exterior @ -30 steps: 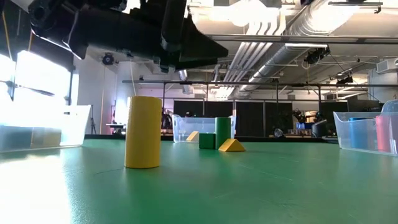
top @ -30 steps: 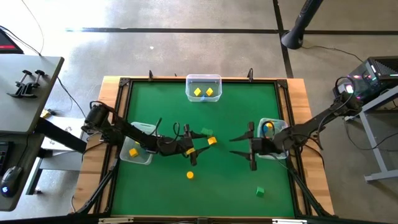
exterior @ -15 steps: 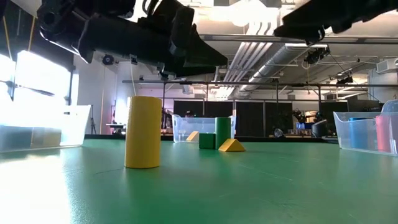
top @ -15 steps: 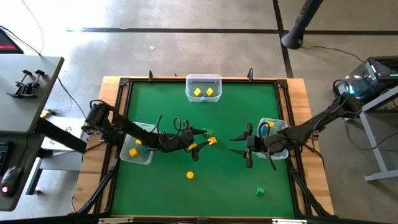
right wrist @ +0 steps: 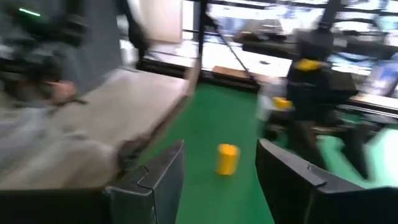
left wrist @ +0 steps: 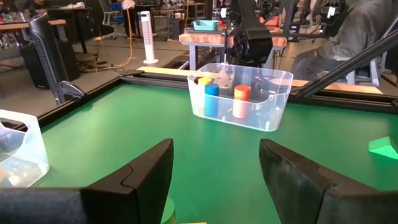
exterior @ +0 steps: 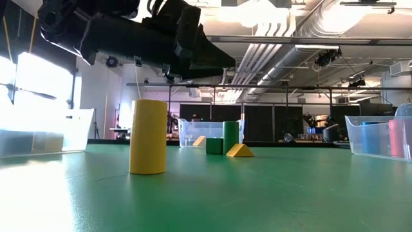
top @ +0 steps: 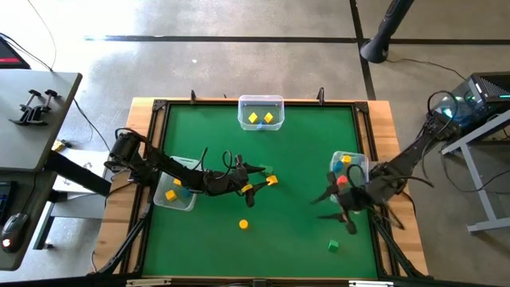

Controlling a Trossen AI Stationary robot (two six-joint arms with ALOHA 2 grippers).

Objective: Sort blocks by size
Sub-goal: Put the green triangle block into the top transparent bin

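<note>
My left gripper (top: 256, 182) is open near the table's middle, just above a yellow wedge (top: 272, 180) and green pieces (top: 263, 169). Its fingers (left wrist: 149, 168) stand apart with nothing between them. In the low view the green cube (exterior: 214, 145), the green cylinder (exterior: 230, 137) and the yellow wedge (exterior: 239, 151) rest on the mat. A yellow cylinder (top: 244, 225) stands upright nearer the front. A green cube (top: 333, 245) lies at the near right. My right gripper (top: 336, 213) is open and empty above the mat, between the right bin and that cube.
Three clear bins stand on the green mat: the far one (top: 260, 102) with two yellow blocks, the left one (top: 185, 202) with a yellow block under my left arm, and the right one (top: 357, 158) with blue, red and yellow pieces. A raised frame edges the table.
My right gripper has moved a little toward the table's near edge and has turned slightly, now pointing toward the near left. My left gripper has moved a little toward the far edge, closer to the yellow wedge, and stays open. The blocks have not moved.
</note>
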